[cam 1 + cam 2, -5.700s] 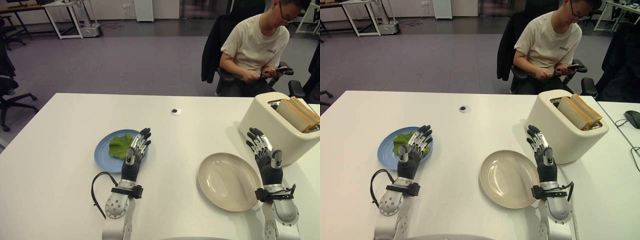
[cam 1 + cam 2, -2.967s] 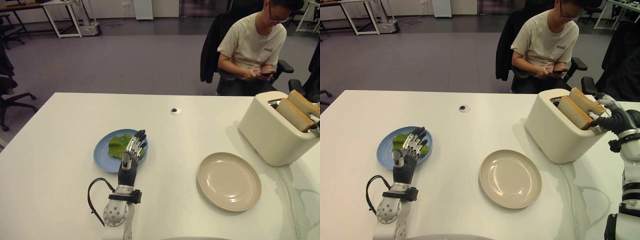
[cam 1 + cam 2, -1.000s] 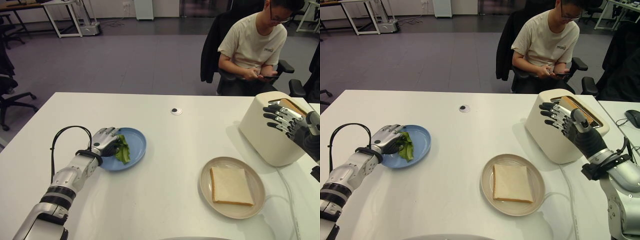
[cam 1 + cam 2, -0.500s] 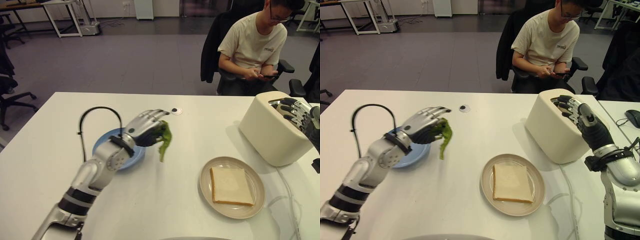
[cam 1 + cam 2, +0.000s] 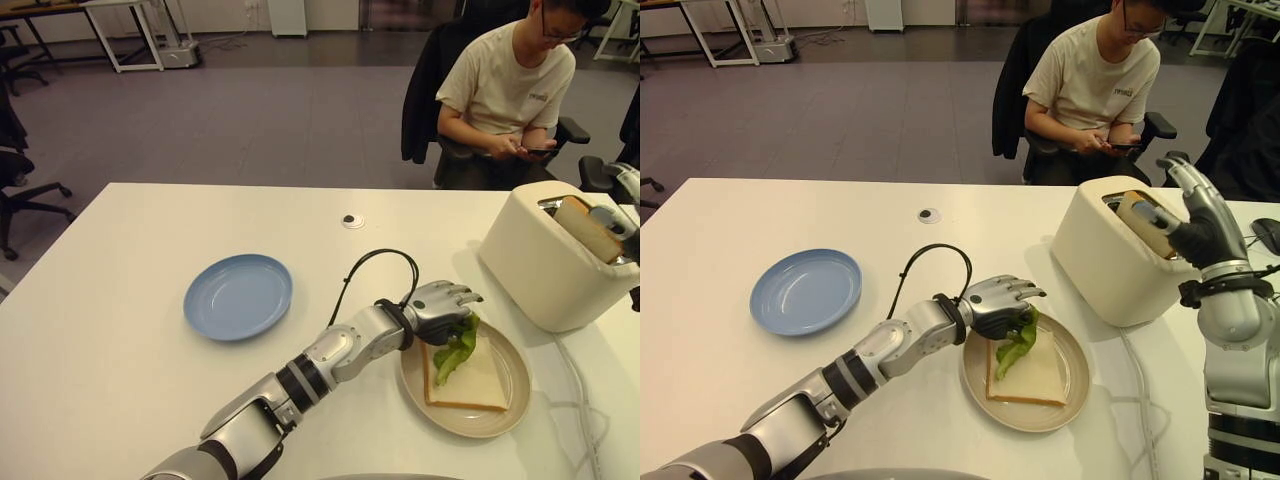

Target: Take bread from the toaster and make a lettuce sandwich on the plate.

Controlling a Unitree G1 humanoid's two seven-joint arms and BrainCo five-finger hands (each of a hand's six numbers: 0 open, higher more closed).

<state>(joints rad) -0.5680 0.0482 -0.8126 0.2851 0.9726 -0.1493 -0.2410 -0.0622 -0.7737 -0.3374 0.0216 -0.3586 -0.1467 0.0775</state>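
Holding crinkly lettuce (image 5: 1018,345) over square bread (image 5: 1040,378), L hand (image 5: 995,303) clamped.
R hand (image 5: 1200,225) open by slice (image 5: 1140,218) in smooth toaster (image 5: 1105,265); glossy blue plate (image 5: 805,290) well apart.

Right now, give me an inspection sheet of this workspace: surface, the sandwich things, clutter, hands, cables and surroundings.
Surface: white table, no spills seen.
Job's things: round beige plate holds a white bread slice; green lettuce leaf hangs onto that slice; cream toaster has a second bread slice sticking up; round blue plate is empty.
Clutter: small round black-and-white disc near the far edge.
Hands: left hand shut on the lettuce leaf over the beige plate; right hand open by the second bread slice.
Cables: black cable loop at the left wrist; white cord on the table beside the beige plate.
Surroundings: grey floor; black office chair at left.
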